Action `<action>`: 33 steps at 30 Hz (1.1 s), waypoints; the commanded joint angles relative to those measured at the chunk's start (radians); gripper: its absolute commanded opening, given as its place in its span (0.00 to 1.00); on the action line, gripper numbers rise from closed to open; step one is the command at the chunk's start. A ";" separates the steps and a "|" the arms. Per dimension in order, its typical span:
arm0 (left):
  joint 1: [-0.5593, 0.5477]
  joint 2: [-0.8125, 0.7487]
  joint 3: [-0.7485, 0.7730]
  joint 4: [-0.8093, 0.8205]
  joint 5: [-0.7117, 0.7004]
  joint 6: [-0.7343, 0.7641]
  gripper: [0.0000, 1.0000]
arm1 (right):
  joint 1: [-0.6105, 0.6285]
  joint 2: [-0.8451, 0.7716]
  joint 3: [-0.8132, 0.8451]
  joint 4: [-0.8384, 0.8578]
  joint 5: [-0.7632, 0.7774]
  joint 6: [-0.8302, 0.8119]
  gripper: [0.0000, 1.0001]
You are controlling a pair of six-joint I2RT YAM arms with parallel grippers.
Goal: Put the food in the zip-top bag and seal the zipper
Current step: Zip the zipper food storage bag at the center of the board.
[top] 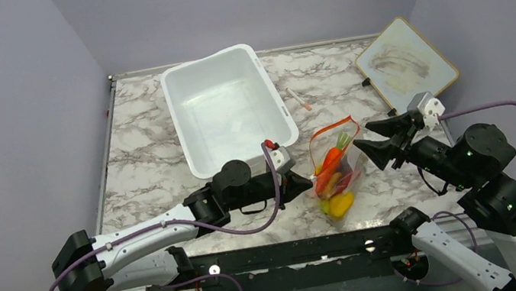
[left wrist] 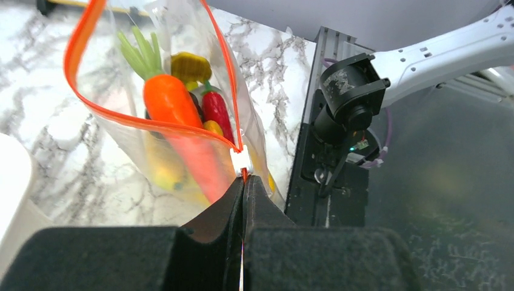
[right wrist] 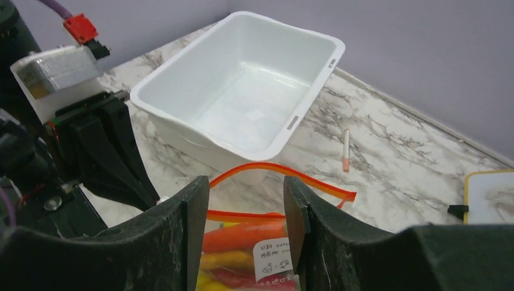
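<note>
One pinch only: left gripper [left wrist: 243,182] clamped on zipper [left wrist: 77,45] end, zip-top bag [left wrist: 130,151] mouth gaping just ahead, food [left wrist: 166,100] inside. Right gripper [top: 363,136] half-spread, holding nothing, bag just beyond its tips.

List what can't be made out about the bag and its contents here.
- Left wrist: the bottom of the zip-top bag is hidden behind the left gripper, which is shut on the zipper.
- Right wrist: the bag's lower part is cut off by the bottom edge and blocked by the open right gripper. The print on the label is too small to read.
- Top external: the food is a small jumble, so the pieces cannot be counted.
</note>
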 commanded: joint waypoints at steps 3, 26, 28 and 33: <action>-0.004 -0.060 0.063 -0.110 -0.002 0.171 0.00 | -0.001 0.095 0.050 -0.173 -0.242 -0.327 0.47; -0.003 -0.089 0.148 -0.207 0.062 0.386 0.00 | -0.001 0.236 -0.032 -0.018 -0.636 -0.459 0.42; -0.003 -0.090 0.149 -0.212 0.084 0.383 0.00 | -0.002 0.242 -0.044 -0.010 -0.654 -0.457 0.42; -0.003 -0.094 0.151 -0.228 0.095 0.391 0.00 | -0.001 0.256 -0.079 -0.003 -0.687 -0.466 0.43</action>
